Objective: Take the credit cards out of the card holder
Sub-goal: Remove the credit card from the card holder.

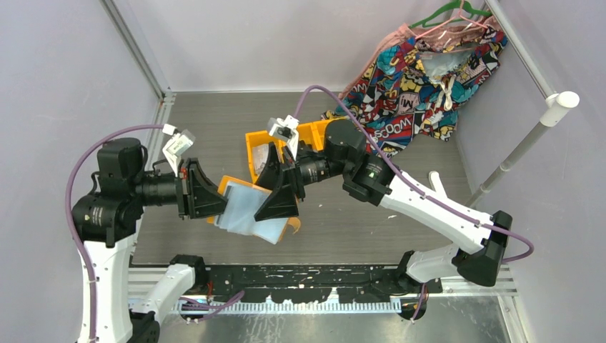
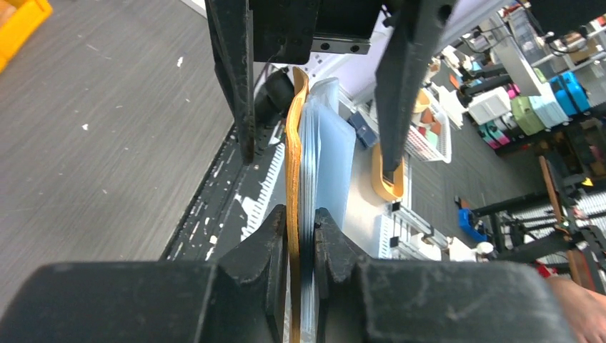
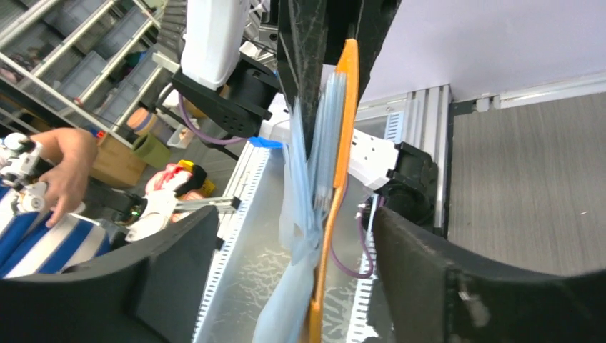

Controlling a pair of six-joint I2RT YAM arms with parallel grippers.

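Card holder (image 2: 293, 179) is clamped edge-on in the left gripper (image 2: 301, 223). The right gripper (image 3: 294, 221) is spread wide around it, seemingly without contact.

Left gripper (image 2: 301, 223) pinched nearly shut; right gripper (image 3: 294, 218) spread wide; arms angled inward, facing.

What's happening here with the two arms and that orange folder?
The left gripper is clamped on the orange card holder, holding it edge-on above the table with its pale blue pockets splayed. The right gripper is open, with one finger on each side of the holder and neither touching it. No credit cards show outside the holder in any view.
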